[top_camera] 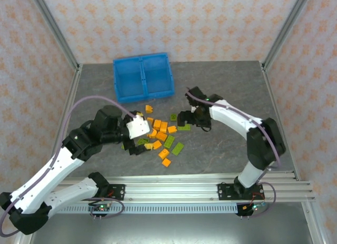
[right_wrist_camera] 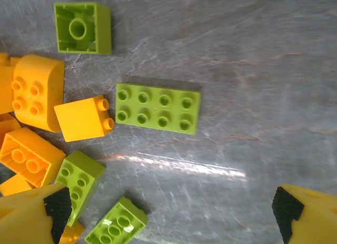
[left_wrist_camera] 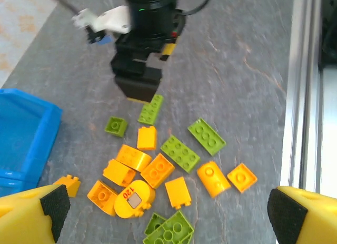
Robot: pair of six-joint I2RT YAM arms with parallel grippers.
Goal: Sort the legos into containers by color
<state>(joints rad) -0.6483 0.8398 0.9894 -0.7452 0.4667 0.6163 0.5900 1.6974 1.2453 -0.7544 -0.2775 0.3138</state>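
The legos, orange (top_camera: 161,129) and lime green (top_camera: 178,148), lie mixed in a loose pile on the grey table in front of the blue two-compartment bin (top_camera: 143,75). My left gripper (top_camera: 134,145) hovers open at the pile's left end; between its yellow fingertips (left_wrist_camera: 39,215) lie orange bricks (left_wrist_camera: 137,173) and green plates (left_wrist_camera: 180,153). At the pile's right end my right gripper (top_camera: 181,119) is open above a flat green eight-stud brick (right_wrist_camera: 158,108), with nothing between its fingertips (right_wrist_camera: 31,212). Both compartments of the bin look empty.
The bin's corner (left_wrist_camera: 23,133) stands left of the pile in the left wrist view. An aluminium rail (top_camera: 184,183) runs along the near table edge. Frame posts and patterned walls close in the back and sides.
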